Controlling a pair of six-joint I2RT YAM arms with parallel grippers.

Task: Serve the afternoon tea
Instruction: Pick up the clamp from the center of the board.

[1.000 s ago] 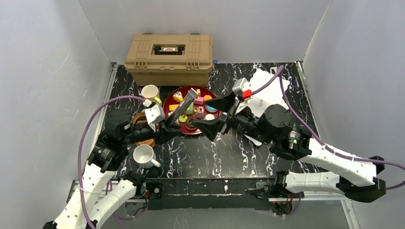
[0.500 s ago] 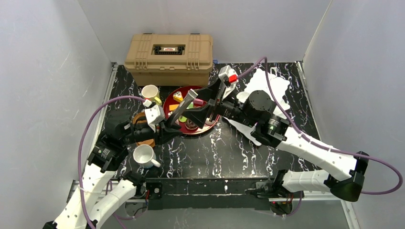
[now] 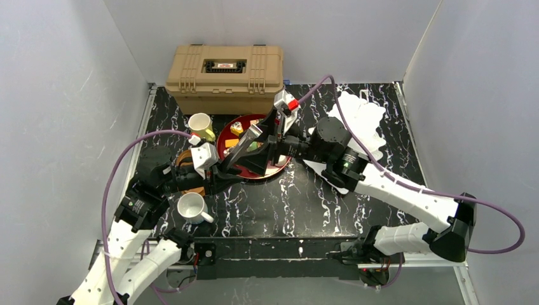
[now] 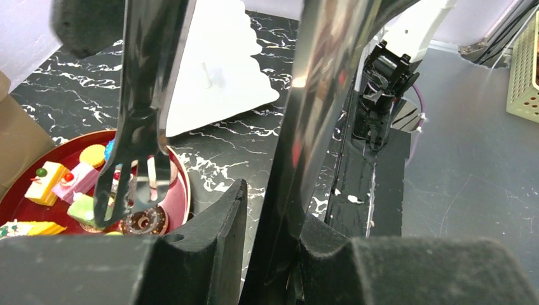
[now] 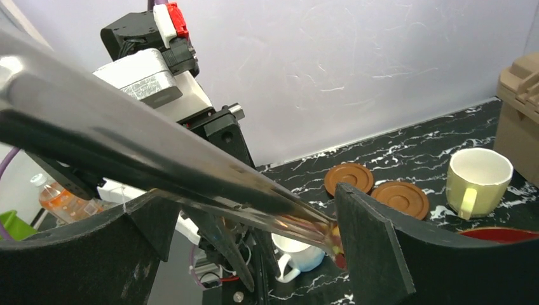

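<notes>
Black marbled worktop [image 3: 267,203] closed in by plain pale walls [image 3: 63,95].
White veins run through the dark surface, and metal rails [image 3: 145,111] line its left and right edges. Smooth grey-white walls rise on the left, far and right sides under even light. A tan case [image 3: 224,79] sits at the far edge. Grey floor [image 4: 470,159] lies beyond the near edge.
</notes>
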